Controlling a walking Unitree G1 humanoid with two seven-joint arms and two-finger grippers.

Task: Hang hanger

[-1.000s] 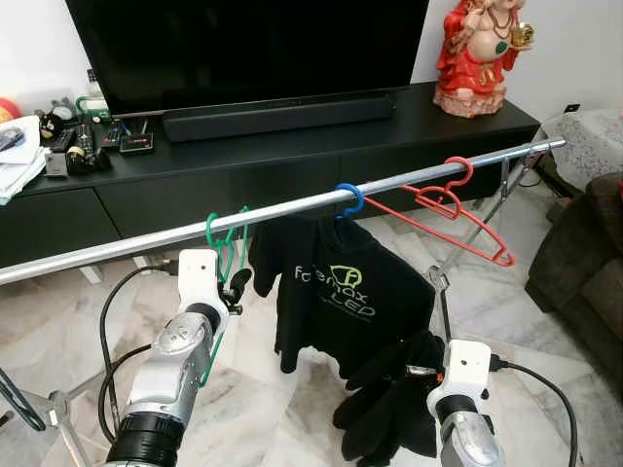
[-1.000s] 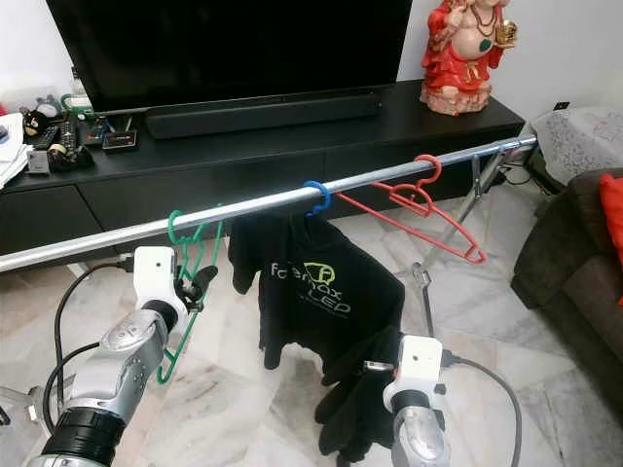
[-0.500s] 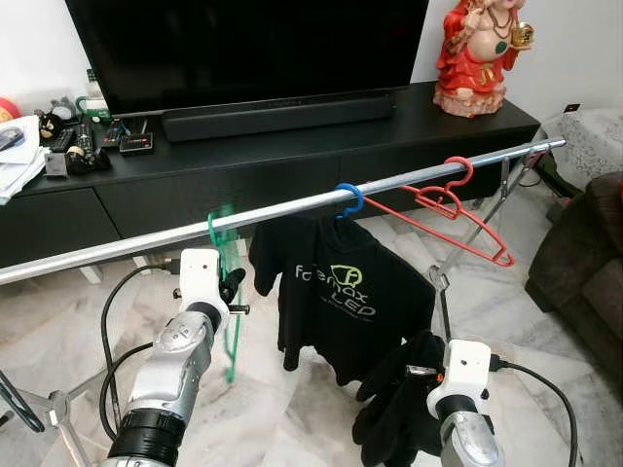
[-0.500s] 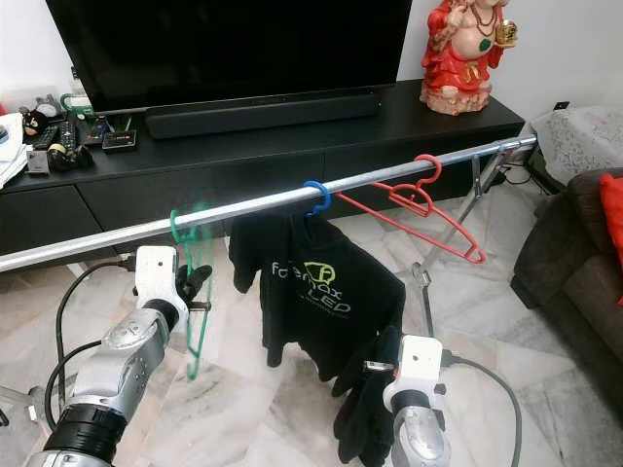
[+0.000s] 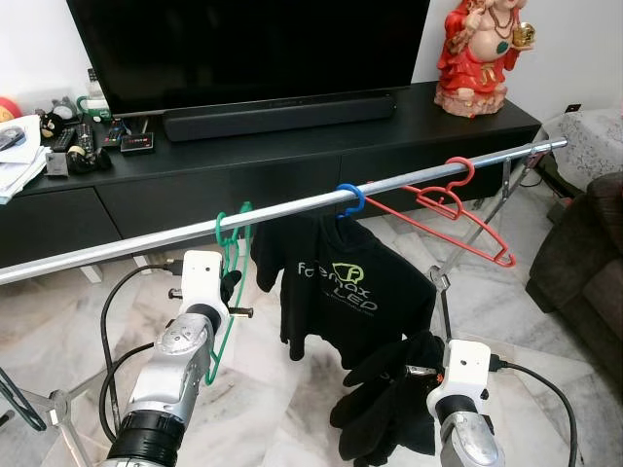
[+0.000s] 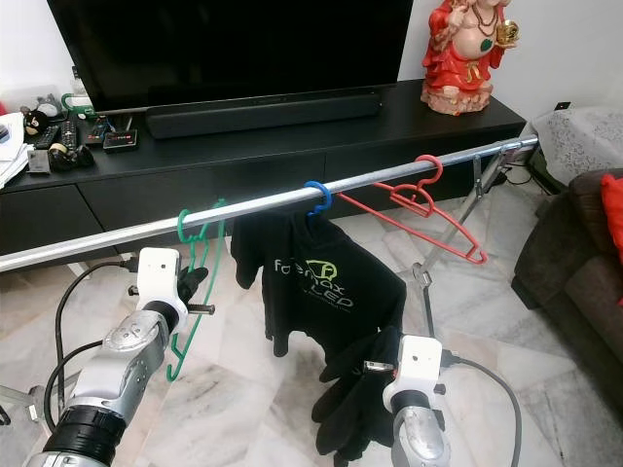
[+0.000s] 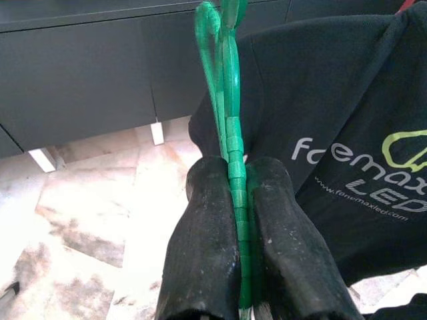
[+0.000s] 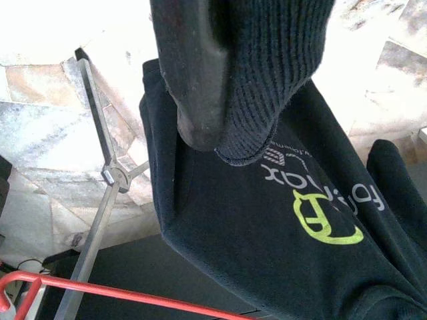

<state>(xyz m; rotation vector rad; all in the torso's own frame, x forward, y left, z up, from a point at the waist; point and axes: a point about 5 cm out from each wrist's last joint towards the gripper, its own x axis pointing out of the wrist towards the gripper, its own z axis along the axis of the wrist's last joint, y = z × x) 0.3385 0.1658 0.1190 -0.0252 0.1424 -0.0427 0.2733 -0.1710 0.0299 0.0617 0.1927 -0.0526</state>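
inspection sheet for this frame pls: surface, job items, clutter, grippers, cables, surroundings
Surface: marble floor, metal rail across the view.
Job's things: green hanger hooked on the rail; blue hanger carrying a black T-shirt; red hanger bare.
Clutter: remotes and small items on the TV cabinet.
Grippers: left gripper shut on the green hanger; right gripper holding dark knit fabric.
Cables: black cables beside the left arm; one at the right wrist.
Surroundings: TV, soundbar, red figurine, sofa.
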